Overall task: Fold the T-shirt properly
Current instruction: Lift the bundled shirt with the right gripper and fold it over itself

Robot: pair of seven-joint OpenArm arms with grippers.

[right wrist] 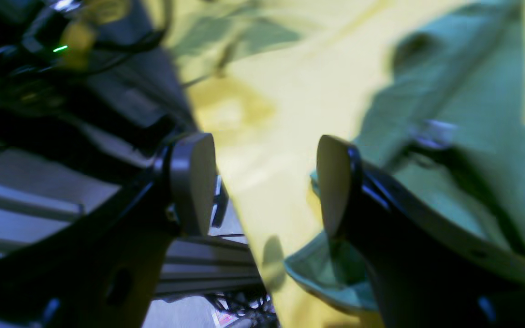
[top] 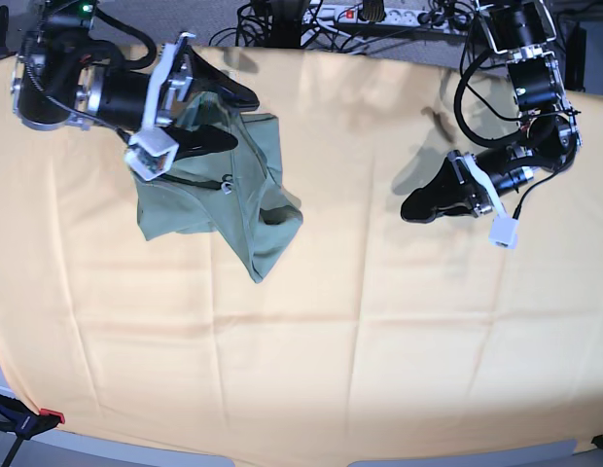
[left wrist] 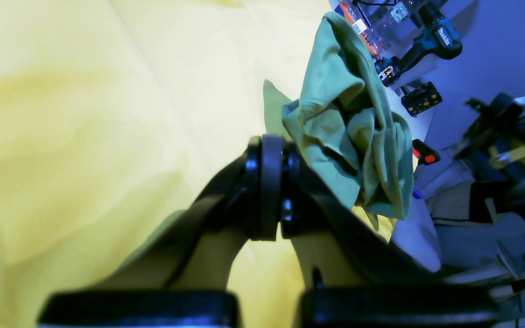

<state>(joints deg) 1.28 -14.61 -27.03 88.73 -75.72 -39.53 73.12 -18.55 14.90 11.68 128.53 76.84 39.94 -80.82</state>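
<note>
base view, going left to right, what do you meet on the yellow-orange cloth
right end effector, open above the crumpled sage-green T-shirt → bare stretch of yellow-orange cloth → left end effector, shut and holding nothing

In the right wrist view we lose part of the sage-green, thin-fabric T-shirt [right wrist: 467, 95] behind the black right gripper [right wrist: 262, 187], and the picture's right and bottom edges cut it off. The dark tangle of cables [right wrist: 39, 50] at upper left is too blurred for us to make out. In the left wrist view the black left gripper [left wrist: 271, 187] is out of focus and covers the shirt's lower folds. Its base runs off the bottom edge.
</note>
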